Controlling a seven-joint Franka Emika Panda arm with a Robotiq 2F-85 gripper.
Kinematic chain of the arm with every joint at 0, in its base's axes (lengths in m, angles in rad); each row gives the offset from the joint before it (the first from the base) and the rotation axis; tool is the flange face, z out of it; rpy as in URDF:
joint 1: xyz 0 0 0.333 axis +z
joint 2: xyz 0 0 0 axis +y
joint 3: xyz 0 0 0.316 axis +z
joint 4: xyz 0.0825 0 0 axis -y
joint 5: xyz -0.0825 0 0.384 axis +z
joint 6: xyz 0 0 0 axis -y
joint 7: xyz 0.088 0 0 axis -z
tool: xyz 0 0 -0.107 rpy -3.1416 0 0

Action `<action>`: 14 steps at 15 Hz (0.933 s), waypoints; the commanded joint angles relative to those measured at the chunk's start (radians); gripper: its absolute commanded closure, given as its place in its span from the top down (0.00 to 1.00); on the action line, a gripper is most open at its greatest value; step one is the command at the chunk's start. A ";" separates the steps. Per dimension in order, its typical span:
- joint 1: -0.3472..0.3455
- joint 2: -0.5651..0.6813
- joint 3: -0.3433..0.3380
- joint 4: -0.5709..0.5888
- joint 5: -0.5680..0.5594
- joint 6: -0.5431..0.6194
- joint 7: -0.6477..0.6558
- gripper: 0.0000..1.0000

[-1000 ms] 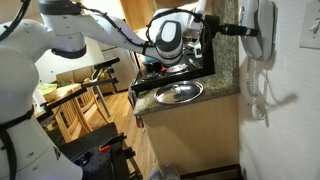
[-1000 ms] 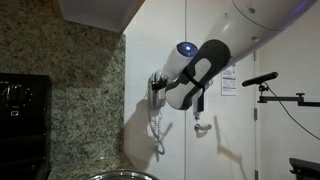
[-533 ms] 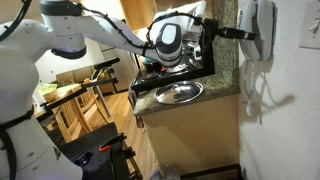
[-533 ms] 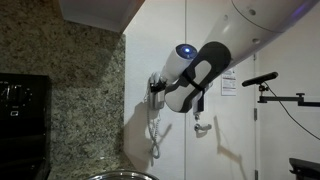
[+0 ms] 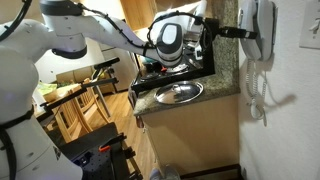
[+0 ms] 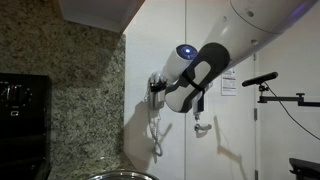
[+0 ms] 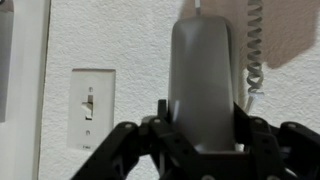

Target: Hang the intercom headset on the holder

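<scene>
The intercom headset [image 7: 204, 75] is a slim light-grey handset that stands upright against the white wall, filling the middle of the wrist view. My gripper [image 7: 203, 118] is shut on its lower part, with one black finger on each side. The white coiled cord [image 7: 252, 48] hangs beside it. In an exterior view the gripper [image 5: 243, 32] presses the headset [image 5: 262, 35] against the holder [image 5: 268, 14] on the wall, and the cord [image 5: 257, 95] dangles below. In the other exterior view the headset shows on the wall, with its cord [image 6: 156, 130] below.
A white switch plate [image 7: 92, 105] sits on the wall beside the headset. A steel pot lid [image 5: 178, 93] rests on the granite counter [image 5: 215, 98] under the arm. A black stove [image 6: 20, 110] stands against the granite backsplash. Wooden chairs [image 5: 85, 95] stand farther back.
</scene>
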 commanded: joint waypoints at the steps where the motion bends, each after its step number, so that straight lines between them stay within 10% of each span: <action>1: 0.000 0.000 0.000 0.000 0.000 0.000 0.000 0.59; 10: -0.001 0.000 0.001 0.000 -0.001 0.001 0.000 0.59; 11: -0.001 0.000 0.001 0.000 -0.001 0.001 0.000 0.34; 14: -0.037 -0.004 0.007 0.034 -0.009 -0.025 -0.004 0.34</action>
